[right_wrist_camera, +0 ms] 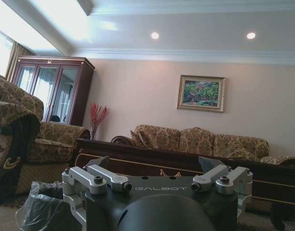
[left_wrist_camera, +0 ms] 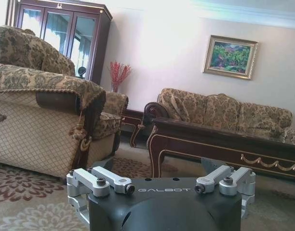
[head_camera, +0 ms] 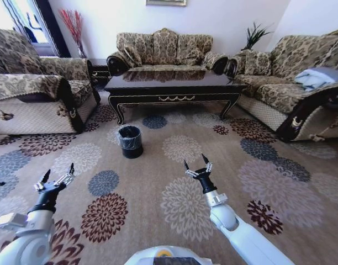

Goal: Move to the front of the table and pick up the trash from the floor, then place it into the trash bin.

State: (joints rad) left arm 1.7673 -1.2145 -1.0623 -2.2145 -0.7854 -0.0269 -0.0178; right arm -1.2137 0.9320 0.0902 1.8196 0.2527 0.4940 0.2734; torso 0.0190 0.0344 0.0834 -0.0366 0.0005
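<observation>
The only readable text is the brand word "GALBOT", printed in pale letters on the dark body of the left claw (left_wrist_camera: 161, 186) and again on the dark body of the right claw (right_wrist_camera: 158, 185). No other words or numbers can be read.

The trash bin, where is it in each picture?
Head view: the trash bin stands on the carpet in front of the table, left of centre.
Left wrist view: not in it.
Right wrist view: the bin sits low at the edge, beside the gripper.
Shared landmark: the dark coffee table.
</observation>
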